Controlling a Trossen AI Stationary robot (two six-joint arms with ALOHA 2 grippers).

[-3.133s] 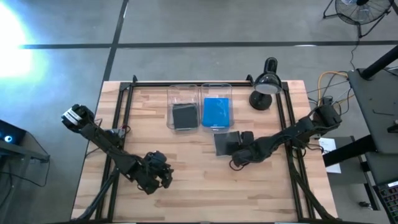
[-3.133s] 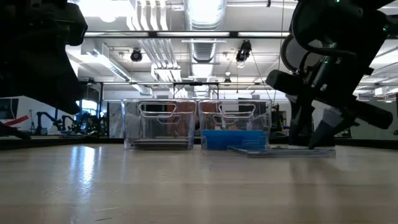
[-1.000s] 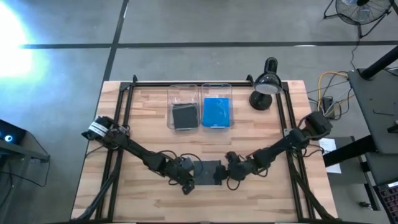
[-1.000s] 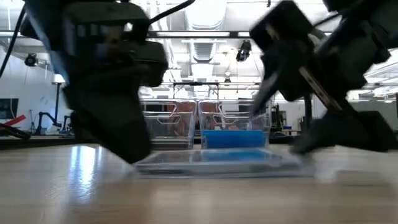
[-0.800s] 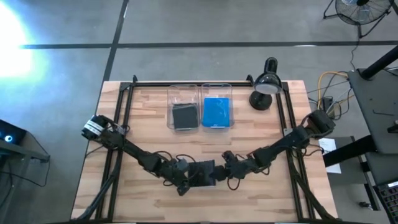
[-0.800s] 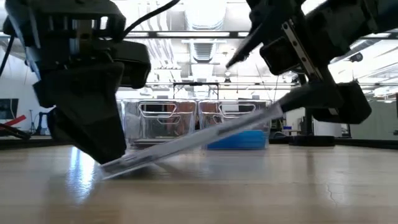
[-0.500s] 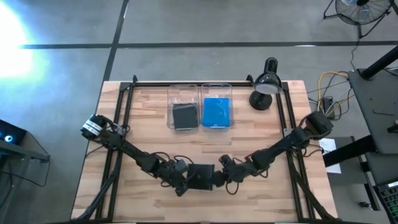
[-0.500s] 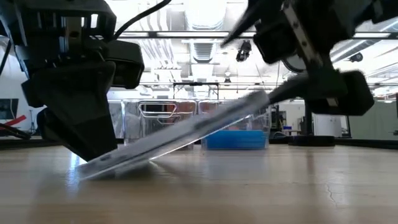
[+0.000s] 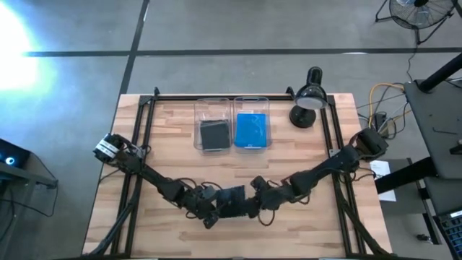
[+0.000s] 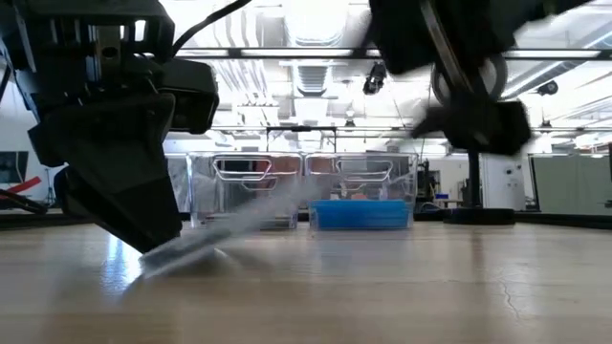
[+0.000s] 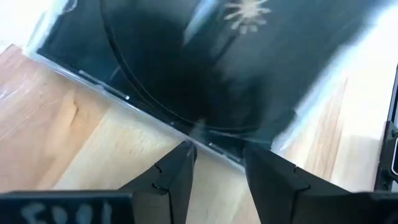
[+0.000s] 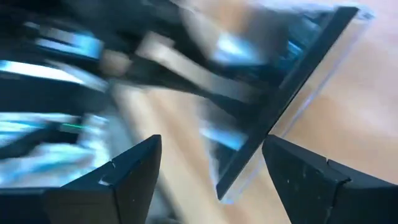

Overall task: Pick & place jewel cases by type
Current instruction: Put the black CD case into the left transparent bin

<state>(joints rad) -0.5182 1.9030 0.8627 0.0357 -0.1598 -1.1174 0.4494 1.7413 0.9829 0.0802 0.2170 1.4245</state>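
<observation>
A dark jewel case (image 9: pixel 232 201) stands tilted on the near middle of the table between both grippers. Its low left edge (image 10: pixel 186 254) is on the wood and its right side is raised and blurred. My left gripper (image 9: pixel 214 208) (image 11: pixel 219 155) is open, low at that left edge. My right gripper (image 9: pixel 253 204) (image 12: pixel 212 142) is open wide at the case's raised right side, and the case shows edge-on (image 12: pixel 280 106) between its fingers. Another dark case (image 9: pixel 213 134) and a blue case (image 9: pixel 252 130) lie in two clear bins. My left gripper meets the dark case's lowest edge (image 11: pixel 198 133) with the free ends of its open fingers (image 11: pixel 181 163), slanting down from the table's left. That edge lies on the table and the case tilts up away from it. My right gripper: blur hides whether its fingers touch the case.
Two clear bins (image 9: pixel 213 108) (image 9: pixel 252 105) stand side by side at the far middle of the table. A black desk lamp (image 9: pixel 307 105) sits at the far right. Black rails (image 9: pixel 137 144) (image 9: pixel 333 137) run along both sides. Bare wood lies around the arms.
The case lay flat a second ago. My right gripper raised its right edge and rose while moving toward the table's left. The case tipped up steeply about its left edge, which stayed on the table against my left gripper. Case and both grippers shifted slightly left and nearer.
</observation>
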